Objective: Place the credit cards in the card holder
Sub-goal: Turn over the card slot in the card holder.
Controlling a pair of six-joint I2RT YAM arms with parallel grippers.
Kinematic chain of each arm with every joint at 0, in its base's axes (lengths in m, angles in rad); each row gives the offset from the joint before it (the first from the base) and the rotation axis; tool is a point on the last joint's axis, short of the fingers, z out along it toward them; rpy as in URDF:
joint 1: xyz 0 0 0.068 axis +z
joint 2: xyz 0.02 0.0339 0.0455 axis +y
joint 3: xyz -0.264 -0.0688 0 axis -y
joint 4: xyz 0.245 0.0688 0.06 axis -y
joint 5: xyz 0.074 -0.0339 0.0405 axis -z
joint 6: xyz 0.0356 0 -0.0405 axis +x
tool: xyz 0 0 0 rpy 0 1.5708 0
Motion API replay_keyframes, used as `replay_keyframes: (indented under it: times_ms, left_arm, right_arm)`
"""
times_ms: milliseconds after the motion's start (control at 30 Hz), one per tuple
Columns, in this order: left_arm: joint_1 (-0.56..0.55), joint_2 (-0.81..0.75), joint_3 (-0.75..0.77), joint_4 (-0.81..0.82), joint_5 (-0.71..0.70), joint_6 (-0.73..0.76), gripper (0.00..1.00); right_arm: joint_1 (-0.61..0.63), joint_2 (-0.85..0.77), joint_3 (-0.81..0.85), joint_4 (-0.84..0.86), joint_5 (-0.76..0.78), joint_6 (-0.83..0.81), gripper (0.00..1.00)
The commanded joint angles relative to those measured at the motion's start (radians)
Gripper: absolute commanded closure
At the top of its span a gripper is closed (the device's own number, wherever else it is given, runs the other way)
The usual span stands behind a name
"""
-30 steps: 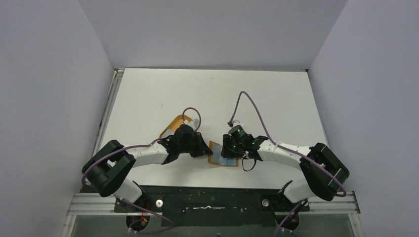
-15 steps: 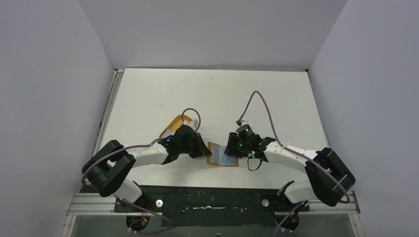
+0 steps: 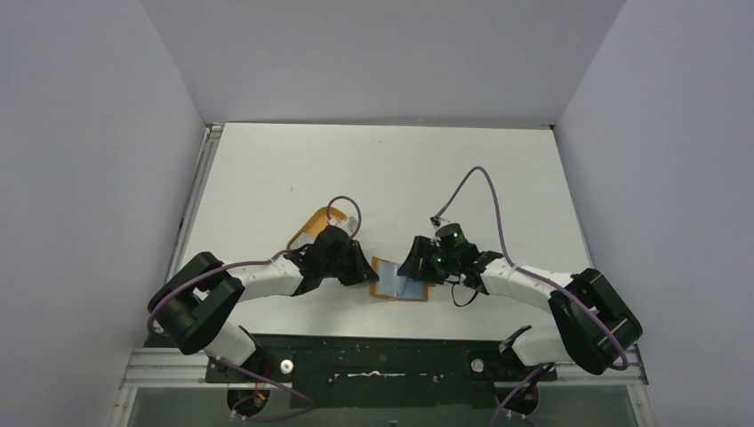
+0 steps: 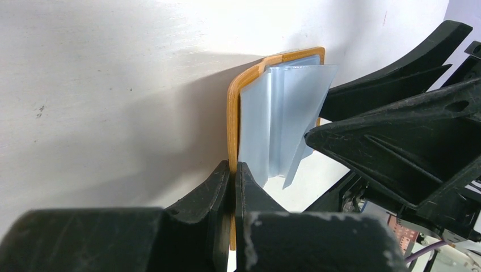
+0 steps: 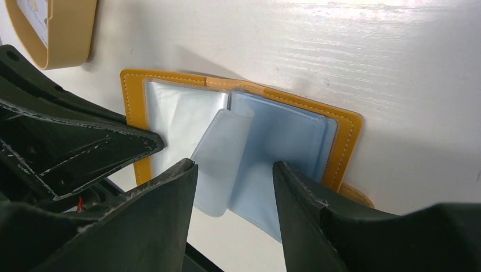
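**Card holder lies open between the two grippers**

The card holder [image 3: 400,279] lies spread open on the white table [image 3: 373,169], close to the near edge and midway between the arms. It is a tan-orange rectangle with stitched borders and rounded corners, lined inside with glossy clear plastic pockets. The right-hand pocket shows light blue plastic, with no card to be seen in it. The left-hand pocket looks pale and silvery, and I cannot tell whether a card sits in it. A loose clear sleeve [image 5: 224,153] curls up from the middle fold.

Both arms reach inward low over the table, elbows bent out to the sides, wrists meeting at the holder. The left gripper [image 4: 232,170] comes in from the holder's left side, its matte black fingers pressed together on the orange border, pinching it. The right gripper [image 5: 232,167] hangs over the holder's right half with its fingers spread apart, gripping nothing. The curled sleeve lies below the gap between them.

Beyond the left gripper an orange oval tray [image 5: 74,34] with a raised rim sits on the table, apart from the holder
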Motion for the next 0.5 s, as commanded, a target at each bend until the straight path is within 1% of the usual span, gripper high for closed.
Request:
replay_keyframes:
  times_ms: [0, 100, 300, 467]
  left_arm:
    - [-0.002, 0.006, 0.021, -0.025, -0.008, 0.027, 1.0]
    - [-0.002, 0.0, 0.03, -0.043, -0.016, 0.031, 1.0]
    - [-0.01, -0.006, 0.058, -0.07, -0.029, 0.037, 1.0]
    - [-0.032, -0.027, 0.099, -0.129, -0.06, 0.055, 1.0]
  right_arm:
    - [-0.011, -0.004, -0.005, 0.083, -0.048, 0.023, 0.45]
    - [-0.013, -0.015, -0.013, 0.125, -0.08, 0.026, 0.37]
    - [-0.013, -0.013, 0.012, 0.122, -0.097, 0.027, 0.32]
    - [-0.013, 0.003, 0.022, 0.141, -0.111, 0.05, 0.27]
